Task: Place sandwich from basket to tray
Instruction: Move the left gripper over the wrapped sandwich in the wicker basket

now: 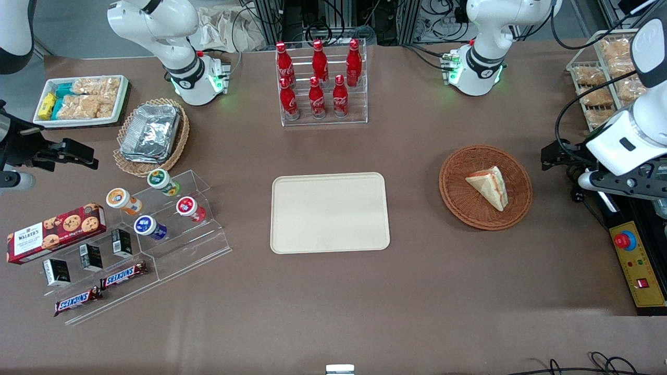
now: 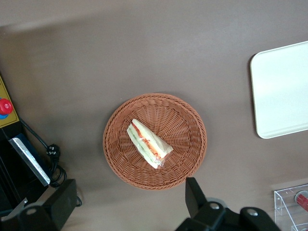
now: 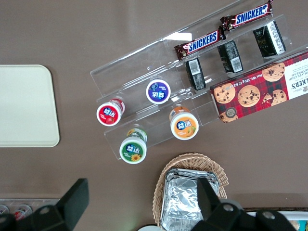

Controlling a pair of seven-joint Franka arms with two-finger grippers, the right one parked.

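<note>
The wrapped sandwich [image 1: 489, 186] lies in the round reddish-brown wicker basket [image 1: 458, 198]. The wrist view shows the sandwich [image 2: 148, 143] in the middle of the basket [image 2: 183, 120], with red and green filling along one edge. The cream tray [image 1: 330, 212] lies bare at the table's middle, beside the basket toward the parked arm's end; its corner shows in the wrist view [image 2: 281, 91]. My left gripper [image 1: 556, 156] hangs open and empty high above the table, just off the basket's rim toward the working arm's end. In the wrist view the gripper [image 2: 129, 199] has its fingers spread wide, clear of the basket.
A rack of red cola bottles [image 1: 319, 78] stands farther from the camera than the tray. A control box with a red stop button [image 1: 637, 265] and cables lie at the working arm's table edge. A clear stand of yoghurt cups [image 1: 161, 208] and snacks lies toward the parked arm's end.
</note>
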